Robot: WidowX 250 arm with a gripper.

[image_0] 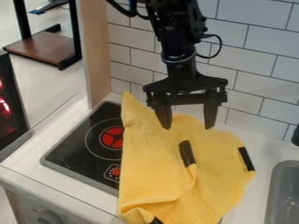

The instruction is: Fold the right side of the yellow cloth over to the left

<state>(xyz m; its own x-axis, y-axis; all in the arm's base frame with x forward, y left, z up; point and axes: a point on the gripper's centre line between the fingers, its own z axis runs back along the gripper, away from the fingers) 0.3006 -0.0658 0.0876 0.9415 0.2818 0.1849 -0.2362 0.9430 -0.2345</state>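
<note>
As I watched from my station, the gripper (187, 126) hung above the yellow cloth (152, 164), fingers spread wide, gripping nothing. Rumpled, the cloth partly covered the stovetop (76, 151) and spread across the white counter (264, 146) toward the grey sink (273, 189).

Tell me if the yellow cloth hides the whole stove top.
No, the yellow cloth lies over only part of the black stove top, whose other side is in plain sight.

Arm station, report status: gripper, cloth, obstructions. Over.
Gripper open, holding nothing, hanging by the cloth's wall-side part. Cloth rumpled, partly over stove, partly on counter. No obstruction seen between gripper and cloth.
</note>
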